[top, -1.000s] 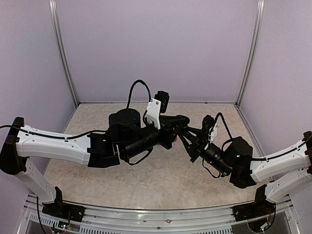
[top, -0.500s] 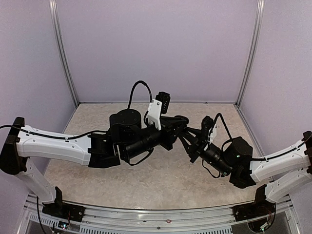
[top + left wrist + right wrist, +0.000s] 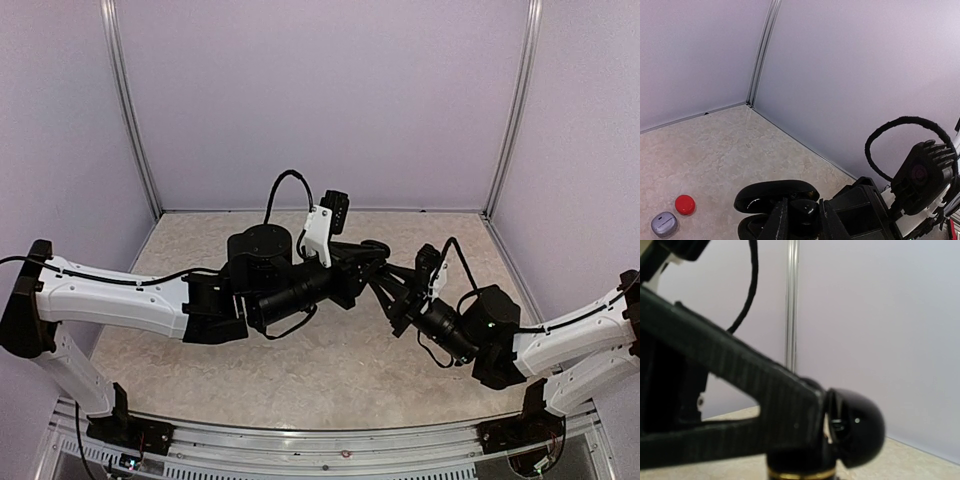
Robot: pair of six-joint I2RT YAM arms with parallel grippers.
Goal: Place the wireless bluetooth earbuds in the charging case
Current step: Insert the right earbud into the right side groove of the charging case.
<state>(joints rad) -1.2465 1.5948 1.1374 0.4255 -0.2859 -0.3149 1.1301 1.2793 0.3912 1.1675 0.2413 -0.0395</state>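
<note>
Clamped with the left claw (image 3: 801, 227) on the base of a black charging case (image 3: 776, 192), glossy lid swung open, held up off the table (image 3: 715, 145) near its middle. Met nose to nose by the right claw (image 3: 392, 288), fingers drawn near together; cannot tell whether pinching an earbud or nothing. Compared with a second ago, moved only a touch: sunk a little at the right forearm, pushed slightly closer in, nudged along at the left wrist. Reads as fine lining-up over the open case rather than a finished drop; judged mid-insertion, with nothing shown seated. Cannot find any of the wireless bluetooth earbuds in any view: too small, or buried where the claws meet. Blocked in the top view by the two wrists, all of the case but its rounded black lid included. Filled in the right wrist view by blurred black bars and a shiny black dome (image 3: 856, 426), perhaps the lid, not sure; cut off below, a gold ring (image 3: 800, 473) of unknown belonging. Left lying well away on the table, a small red rounded piece (image 3: 685, 204) just beside a silvery grey one (image 3: 664, 224), likely closed cases, too small to swear to.
</note>
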